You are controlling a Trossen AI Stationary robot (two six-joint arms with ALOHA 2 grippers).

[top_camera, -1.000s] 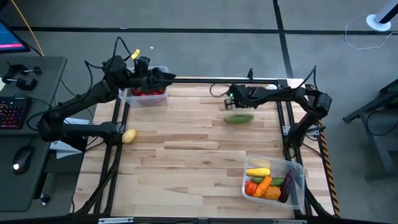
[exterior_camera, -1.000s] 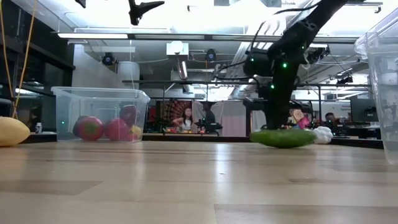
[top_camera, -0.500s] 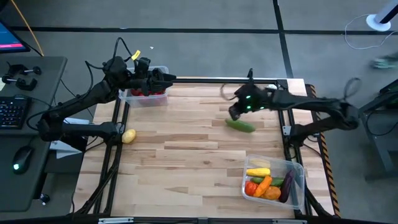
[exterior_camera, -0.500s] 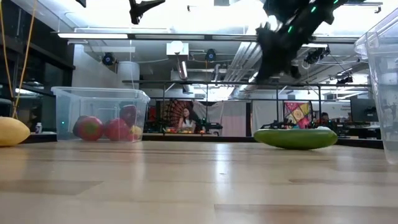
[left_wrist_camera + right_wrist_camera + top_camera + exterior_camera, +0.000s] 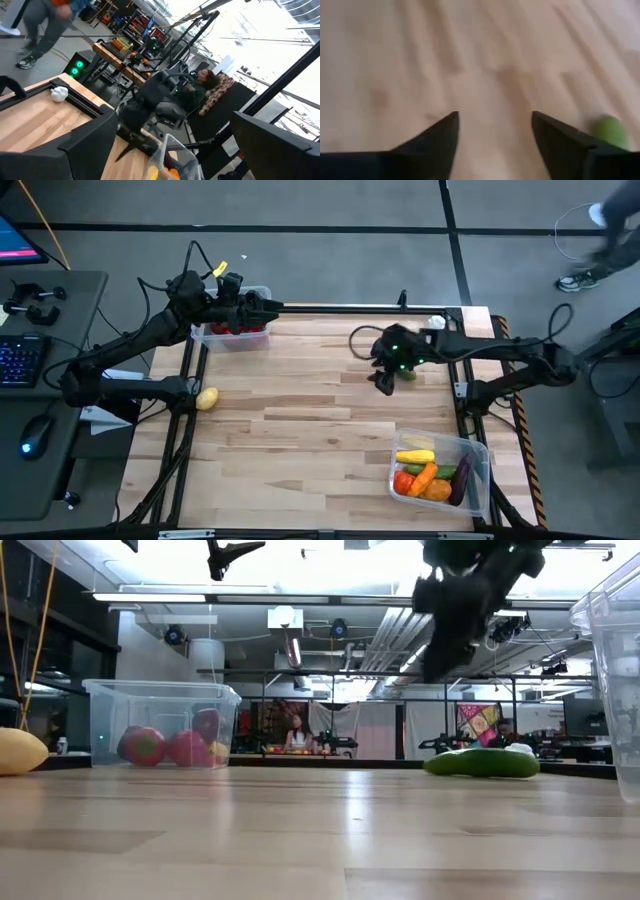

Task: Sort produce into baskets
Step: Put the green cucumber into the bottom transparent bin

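Much of the green cucumber (image 5: 405,373) is hidden in the high view beneath the dark right arm, so only a sliver of it shows beside the right gripper (image 5: 385,383). In the right wrist view the cucumber (image 5: 610,131) is cut off by one dark finger (image 5: 565,142) and appears as a blurred green end off to the side, not between the fingers. Those two fingers stand apart over bare wood with nothing between them, so the gripper is open and empty. In the low view the cucumber (image 5: 482,762) lies flat on the light wooden table (image 5: 300,415), with the gripper raised above it and clear of it. It sits toward the table's far edge, right of the middle. A small white piece, probably garlic (image 5: 436,323), lies near the far right corner.

The left gripper (image 5: 262,304) hovers over the clear plastic tub (image 5: 262,293) at the far left corner, its fingers spread wide and holding nothing; red fruit (image 5: 165,747) lies inside. A yellow lemon (image 5: 207,399) rests at the left edge. The second clear tub (image 5: 484,460), near the near right corner, holds mixed vegetables (image 5: 428,472).
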